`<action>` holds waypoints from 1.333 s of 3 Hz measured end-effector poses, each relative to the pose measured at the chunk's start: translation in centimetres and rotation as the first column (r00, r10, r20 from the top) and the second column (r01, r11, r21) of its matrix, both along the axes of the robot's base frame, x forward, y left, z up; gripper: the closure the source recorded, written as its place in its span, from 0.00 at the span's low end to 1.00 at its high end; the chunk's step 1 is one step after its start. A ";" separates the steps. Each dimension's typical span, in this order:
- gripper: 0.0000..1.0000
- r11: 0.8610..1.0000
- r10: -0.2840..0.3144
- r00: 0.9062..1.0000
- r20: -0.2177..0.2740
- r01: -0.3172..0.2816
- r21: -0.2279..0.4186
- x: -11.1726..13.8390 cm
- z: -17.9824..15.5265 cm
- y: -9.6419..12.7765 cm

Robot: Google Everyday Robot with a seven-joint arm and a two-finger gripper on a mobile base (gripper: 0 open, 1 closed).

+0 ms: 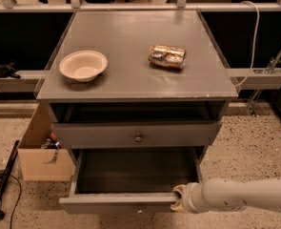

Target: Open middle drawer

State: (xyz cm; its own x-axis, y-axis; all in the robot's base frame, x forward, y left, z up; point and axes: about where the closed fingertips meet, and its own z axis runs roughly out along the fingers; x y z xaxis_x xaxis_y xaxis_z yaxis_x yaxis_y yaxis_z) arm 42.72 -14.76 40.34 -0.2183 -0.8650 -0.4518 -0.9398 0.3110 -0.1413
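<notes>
The middle drawer [130, 173] is the wide shallow grey drawer low in the cabinet. It stands pulled well out, its plain grey inside showing and its low front panel [116, 203] near the bottom edge of the view. My gripper [179, 199] is at the right end of that front panel, against its top edge. The white forearm runs off to the right. Above it, the taller-fronted grey drawer [102, 135] with a round knob [138, 138] is nearly closed.
A white paper bowl [83, 65] and a crumpled shiny bag [166, 56] lie on the cabinet top [130, 80]. An open cardboard box [41, 149] stands on the floor at the left of the cabinet. A black pole [2, 182] lies beside it.
</notes>
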 end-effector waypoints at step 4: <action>1.00 1.000 0.018 1.000 0.023 -0.017 -0.018 -3.0 -0.1 -0.8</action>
State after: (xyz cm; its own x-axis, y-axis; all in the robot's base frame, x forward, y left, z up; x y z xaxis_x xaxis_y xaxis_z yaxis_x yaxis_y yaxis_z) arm 39.70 -15.51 40.24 -0.1927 -0.8764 -0.4413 -0.9415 0.2918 -0.1685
